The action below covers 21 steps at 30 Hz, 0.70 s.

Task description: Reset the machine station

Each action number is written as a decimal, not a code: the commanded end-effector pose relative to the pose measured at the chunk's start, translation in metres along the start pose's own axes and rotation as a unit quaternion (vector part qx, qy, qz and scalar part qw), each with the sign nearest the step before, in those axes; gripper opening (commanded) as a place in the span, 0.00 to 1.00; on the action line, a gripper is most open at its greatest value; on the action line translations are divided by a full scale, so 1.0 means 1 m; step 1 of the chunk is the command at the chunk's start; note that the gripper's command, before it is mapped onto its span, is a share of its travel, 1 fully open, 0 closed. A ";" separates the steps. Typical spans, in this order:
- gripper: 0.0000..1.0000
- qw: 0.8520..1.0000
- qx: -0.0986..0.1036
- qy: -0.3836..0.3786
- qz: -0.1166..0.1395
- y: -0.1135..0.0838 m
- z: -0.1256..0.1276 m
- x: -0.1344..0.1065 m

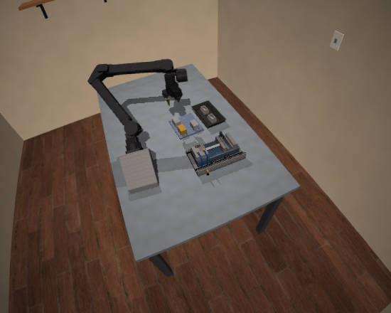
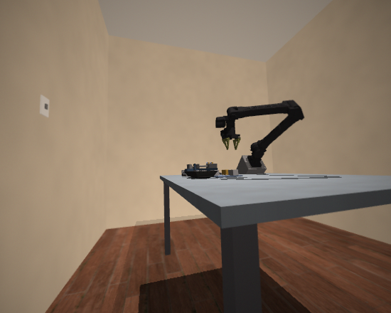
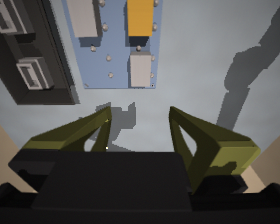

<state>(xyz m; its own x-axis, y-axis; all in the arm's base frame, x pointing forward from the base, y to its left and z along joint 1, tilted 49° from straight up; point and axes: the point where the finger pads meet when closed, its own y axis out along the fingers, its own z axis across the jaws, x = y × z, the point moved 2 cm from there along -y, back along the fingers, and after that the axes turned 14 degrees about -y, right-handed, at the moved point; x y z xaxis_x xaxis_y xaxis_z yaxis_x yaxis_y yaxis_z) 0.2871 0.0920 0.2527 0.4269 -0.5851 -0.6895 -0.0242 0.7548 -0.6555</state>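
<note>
Keep the hand [image 1: 173, 103] [image 2: 231, 149] [image 3: 140, 111], spread wide with nothing between its fingers, square to the likely target, the far-left gray blank [image 1: 176, 121] [image 2: 232, 172] [image 3: 141, 70], then lower it straight, close on opposite sides, and lift clear of the pins before any travel to the vise [image 1: 215, 152] [image 2: 212, 165]. The blank is a plain, light-gray block with sharp edges, on the infeed plate [image 1: 193, 132] [image 3: 120, 60], just left of the yellow blank [image 1: 182, 129] [image 2: 225, 172] [image 3: 140, 19].

A wooden shelf [image 1: 30, 5] on a black bracket and a pale switch plate [image 1: 336, 40] [image 2: 44, 106] hang on beige walls above a plank floor [image 1: 64, 199] [image 2: 106, 263].
</note>
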 end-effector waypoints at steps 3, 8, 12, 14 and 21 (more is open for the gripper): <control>0.64 1.000 -0.001 -0.004 0.002 0.012 0.000 -0.005; 0.64 1.000 0.000 -0.004 0.002 0.026 0.000 -0.006; 0.64 1.000 0.001 -0.005 0.002 0.041 -0.001 -0.006; 0.64 1.000 0.001 -0.005 0.002 0.049 -0.001 -0.006; 0.64 1.000 -0.001 -0.003 0.002 0.070 -0.001 -0.005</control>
<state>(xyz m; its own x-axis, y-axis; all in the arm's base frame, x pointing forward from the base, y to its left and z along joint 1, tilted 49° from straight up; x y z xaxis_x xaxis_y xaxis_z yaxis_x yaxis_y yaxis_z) 0.2848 0.1358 0.2152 0.4476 -0.5763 -0.6838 -0.0245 0.7565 -0.6536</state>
